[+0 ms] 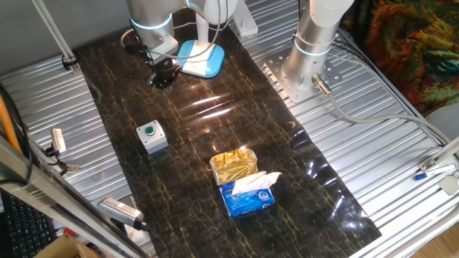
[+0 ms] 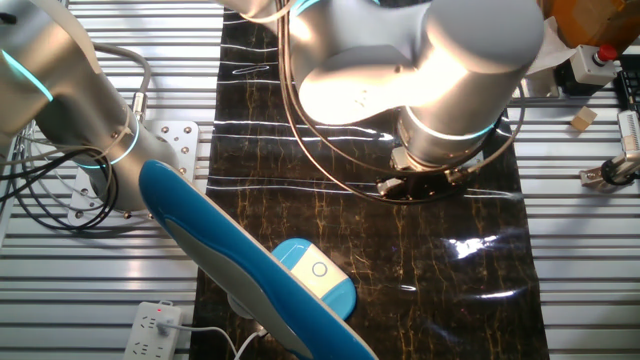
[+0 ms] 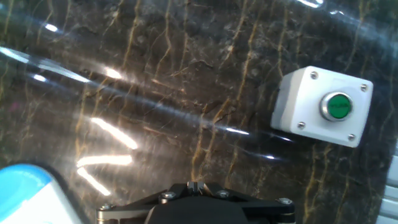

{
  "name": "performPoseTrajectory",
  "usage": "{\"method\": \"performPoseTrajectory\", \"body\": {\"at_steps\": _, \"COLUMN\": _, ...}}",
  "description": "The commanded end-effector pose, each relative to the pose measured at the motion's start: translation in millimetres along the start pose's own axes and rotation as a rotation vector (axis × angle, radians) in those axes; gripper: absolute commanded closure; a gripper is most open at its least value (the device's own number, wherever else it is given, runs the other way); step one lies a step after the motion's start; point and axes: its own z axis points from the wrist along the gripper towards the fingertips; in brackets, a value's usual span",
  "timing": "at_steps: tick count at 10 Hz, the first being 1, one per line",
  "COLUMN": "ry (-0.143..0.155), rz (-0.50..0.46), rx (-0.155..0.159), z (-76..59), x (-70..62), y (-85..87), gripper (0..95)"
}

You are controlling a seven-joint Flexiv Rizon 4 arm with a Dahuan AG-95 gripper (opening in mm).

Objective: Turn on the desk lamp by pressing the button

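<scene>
Gripper (image 1: 164, 76) hovers over dark mat (image 1: 215, 129), just at 8 o'clock of the desk lamp (image 1: 201, 59) base. Jaw state: closed. Green-button box (image 1: 151, 136) at gripper's 6 o'clock.

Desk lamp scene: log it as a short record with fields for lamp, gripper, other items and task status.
lamp: desk lamp at the far end of the dark mat, base flat
gripper: gripper just beside the lamp base, not on it; fingers closed
other items: green button box; gold packet touching blue tissue pack
task status: button not yet pressed
</scene>
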Motion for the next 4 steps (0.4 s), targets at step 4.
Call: {"method": "performPoseTrajectory", "body": {"at_steps": 4, "ry": -0.02, "rz": 0.049, "rx": -0.005, "z": -0.8, "x": -1.8, "y": -1.0, "gripper": 95.0}}
